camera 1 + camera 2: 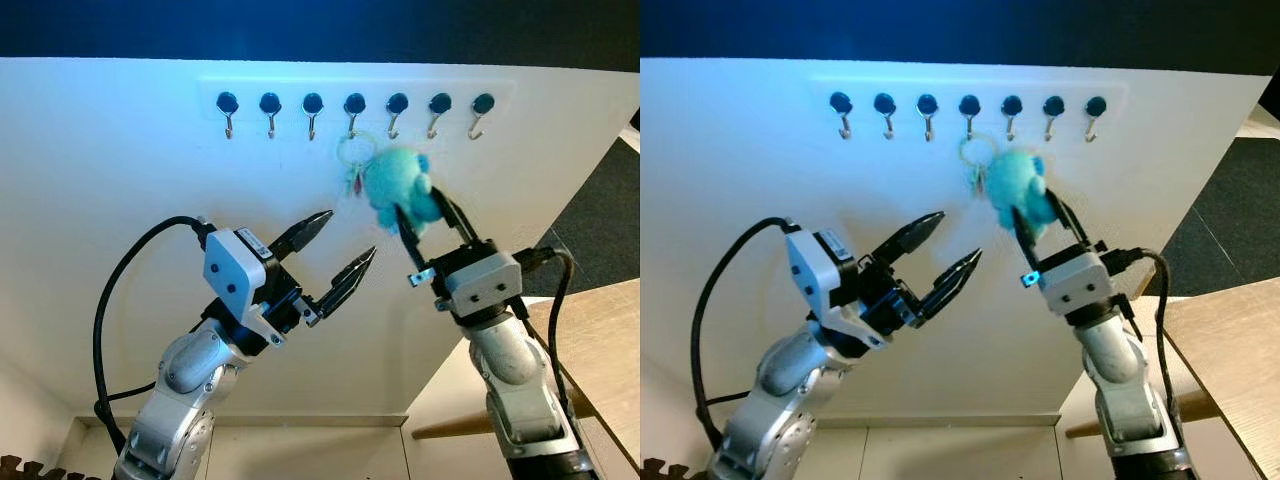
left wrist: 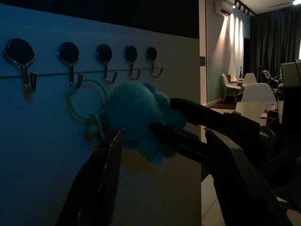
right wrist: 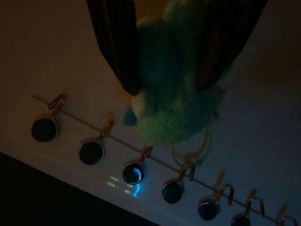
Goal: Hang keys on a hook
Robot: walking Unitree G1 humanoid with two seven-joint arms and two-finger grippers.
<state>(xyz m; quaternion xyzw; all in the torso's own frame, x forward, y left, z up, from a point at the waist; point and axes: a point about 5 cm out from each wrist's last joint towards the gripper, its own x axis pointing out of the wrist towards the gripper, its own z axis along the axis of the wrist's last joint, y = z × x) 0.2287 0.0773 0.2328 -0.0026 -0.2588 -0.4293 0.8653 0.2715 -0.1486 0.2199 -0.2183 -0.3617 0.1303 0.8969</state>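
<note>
A fluffy teal toy point(image 1: 398, 187) with a pale green key ring point(image 1: 356, 150) sits high up against the white wall point(image 1: 120, 180). The ring is right at the fourth hook point(image 1: 354, 110) from the left in a row of seven hooks, and it looks looped on it. A small key point(image 1: 353, 183) dangles below the ring, too blurry to see well. The right gripper point(image 1: 425, 215) is squeezing the toy between its two black fingers. The left gripper point(image 1: 338, 250) is lower down and to the left, near the toy but not touching it. Its fingers are spread apart and hold nothing. A wooden table point(image 1: 600, 340) pokes in at the right.
</note>
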